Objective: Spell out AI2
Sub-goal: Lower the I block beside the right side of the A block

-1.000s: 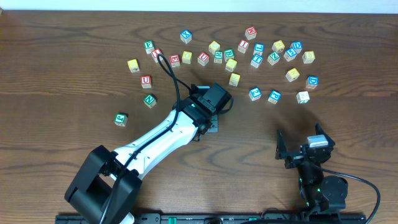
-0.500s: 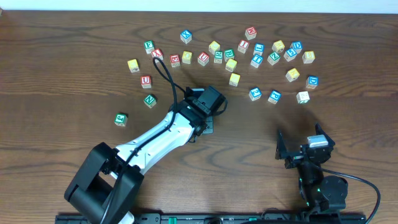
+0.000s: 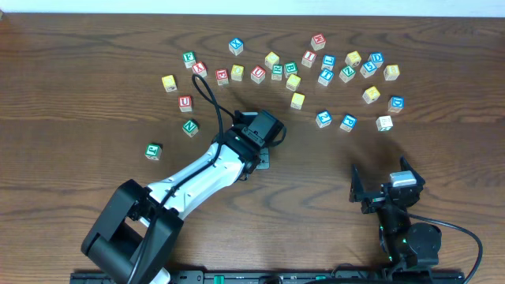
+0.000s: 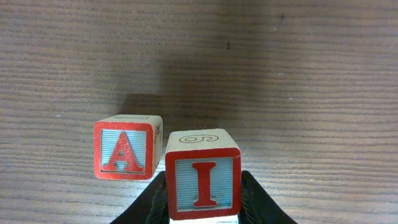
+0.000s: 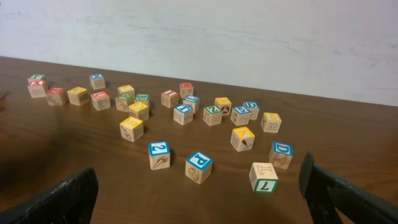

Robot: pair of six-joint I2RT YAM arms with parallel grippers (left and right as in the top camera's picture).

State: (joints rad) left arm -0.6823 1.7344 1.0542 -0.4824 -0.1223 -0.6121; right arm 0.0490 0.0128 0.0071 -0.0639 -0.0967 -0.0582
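In the left wrist view my left gripper (image 4: 203, 208) is shut on the red I cube (image 4: 203, 175), with a dark finger against each side. The red A cube (image 4: 124, 150) stands on the table just left of it and slightly farther off, its letter facing the camera. From overhead both cubes are hidden under the left arm (image 3: 229, 158). The blue 2 cube (image 5: 159, 149) sits among the loose cubes ahead of my right gripper (image 5: 199, 208), and overhead the 2 cube (image 3: 323, 118) lies right of centre. The right gripper (image 3: 387, 193) is open, with nothing between its fingers.
Several other letter cubes lie in an arc across the far half of the table (image 3: 442, 181), among them a blue P (image 5: 199, 163), a green L (image 5: 263, 177) and a blue D (image 5: 282, 151). Green-lettered cubes (image 3: 153, 150) lie off to the left.
The left gripper has shifted a little to the left with the I cube in it. The right arm has not moved.
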